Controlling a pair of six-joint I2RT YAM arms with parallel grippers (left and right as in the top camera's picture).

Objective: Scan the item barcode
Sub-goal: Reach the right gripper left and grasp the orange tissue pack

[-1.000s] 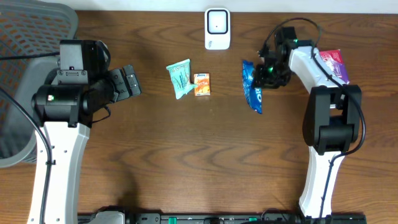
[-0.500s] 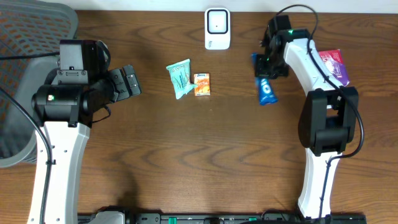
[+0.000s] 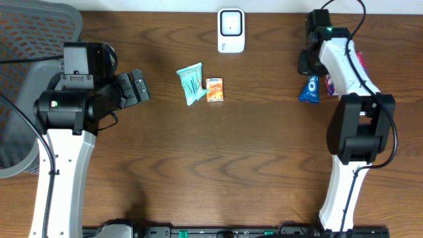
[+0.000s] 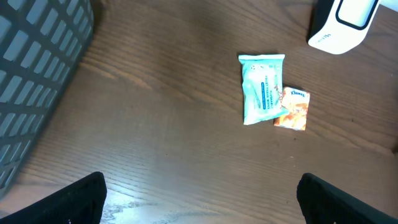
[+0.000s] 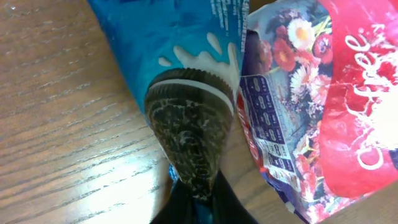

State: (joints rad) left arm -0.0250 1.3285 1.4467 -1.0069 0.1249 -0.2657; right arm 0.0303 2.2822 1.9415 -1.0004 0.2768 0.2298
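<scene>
On the near part of the worktop [image 3: 218, 165] nothing lies between the two arms' bases. Further in on the left, the left tool [image 4: 199, 182] is released, its fingers [image 4: 84, 198] spread wide at the bottom corners of its wrist view, with nothing between them. It hovers over bare wood, well apart from the packs ahead of it.

Past mid-worktop lie the wipes [image 3: 190, 82], a teal pack, and just to their right the tissues [image 3: 215, 89], a small orange pack touching the wipes' edge.

On the far right, the right tool [image 5: 194, 198] is clenched on one end of the cookie pack [image 3: 309, 89], a blue wrapper with a sandwich cookie printed on it. The pack reaches away from the fingers. Its edge meets the red pack [image 5: 323, 93], a floral-printed wrapper just beside it on the right. Whether the cookie pack rests on the wood or hangs clear of it cannot be told.

At the far edge, near the middle, stands the scanner [image 3: 230, 30], white, well to the left of the cookie pack. A slotted basket [image 3: 33, 33] fills the far left corner.
</scene>
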